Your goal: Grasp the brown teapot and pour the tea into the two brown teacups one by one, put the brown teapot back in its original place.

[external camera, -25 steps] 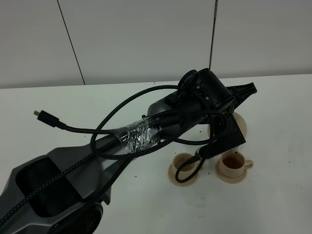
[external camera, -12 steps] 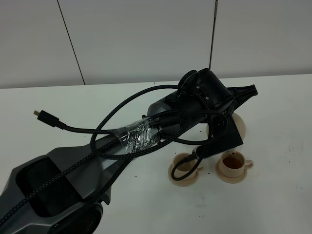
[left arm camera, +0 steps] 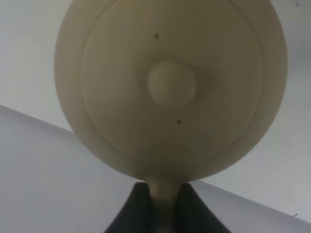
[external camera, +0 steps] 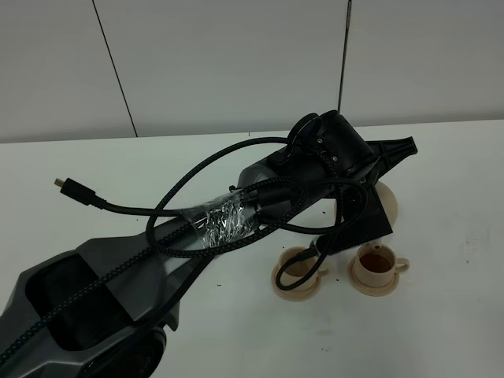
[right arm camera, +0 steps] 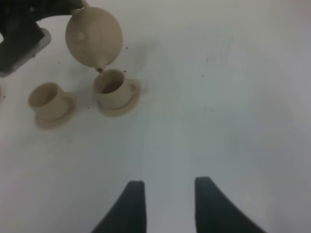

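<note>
Left gripper (left arm camera: 164,196) pinching brown teapot (right arm camera: 94,42) by handle; right gripper (right arm camera: 167,206) spread, empty. Hold spout above teacup (right arm camera: 111,87), at 3 o'clock of other teacup (right arm camera: 46,99); tilt gently, avoid drips.

Tan teapot (right arm camera: 94,42) tilted, spout over 1 teacup (right arm camera: 112,88); 2nd teacup (right arm camera: 46,99) beside.

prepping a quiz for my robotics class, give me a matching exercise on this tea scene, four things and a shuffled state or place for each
1 brown teapot
2 right teacup in the high view
3 left teacup in the high view
4 right gripper

a open over bare table
b dark tea inside, under the teapot
c tilted in the air
d off to the teapot's side

Pairs: 1-c, 2-b, 3-d, 4-a
</note>
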`<state>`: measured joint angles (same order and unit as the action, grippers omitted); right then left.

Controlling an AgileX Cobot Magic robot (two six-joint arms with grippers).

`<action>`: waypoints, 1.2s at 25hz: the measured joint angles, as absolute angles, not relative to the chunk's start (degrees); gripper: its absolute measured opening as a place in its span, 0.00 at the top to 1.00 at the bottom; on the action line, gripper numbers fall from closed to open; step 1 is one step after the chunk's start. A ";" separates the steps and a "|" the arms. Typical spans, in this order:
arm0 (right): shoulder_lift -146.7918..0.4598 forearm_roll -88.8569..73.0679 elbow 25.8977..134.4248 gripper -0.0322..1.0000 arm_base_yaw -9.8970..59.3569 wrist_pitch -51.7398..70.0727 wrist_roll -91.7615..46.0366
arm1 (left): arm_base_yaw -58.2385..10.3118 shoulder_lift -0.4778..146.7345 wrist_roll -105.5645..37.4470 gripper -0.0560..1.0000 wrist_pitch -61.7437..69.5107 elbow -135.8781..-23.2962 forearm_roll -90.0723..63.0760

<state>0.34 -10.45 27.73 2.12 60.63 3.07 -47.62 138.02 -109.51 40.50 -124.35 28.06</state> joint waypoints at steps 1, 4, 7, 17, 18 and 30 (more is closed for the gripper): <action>0.34 -10.45 27.73 0.73 2.12 60.63 3.07 | -47.62 138.02 -109.51 0.79 40.45 -124.35 28.06; 0.34 -10.45 27.73 0.73 2.12 60.63 3.07 | -47.62 138.02 -109.51 0.79 40.45 -124.35 28.06; 0.34 -10.45 27.73 0.73 2.12 60.63 3.07 | -47.62 138.02 -109.51 0.79 40.45 -124.35 28.06; 0.34 -10.45 27.73 0.73 2.12 60.63 3.07 | -48.14 138.02 -109.56 0.79 39.65 -124.35 27.89; 0.34 -10.45 27.73 0.73 2.12 60.63 3.07 | -48.14 138.02 -109.56 0.79 39.66 -124.35 27.89; 0.34 -10.45 27.73 0.73 2.12 60.63 3.07 | -48.14 138.02 -109.56 0.79 39.59 -124.35 27.94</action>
<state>0.34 -10.45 27.73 2.12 60.63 3.07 -48.14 138.02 -109.56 39.59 -124.35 27.94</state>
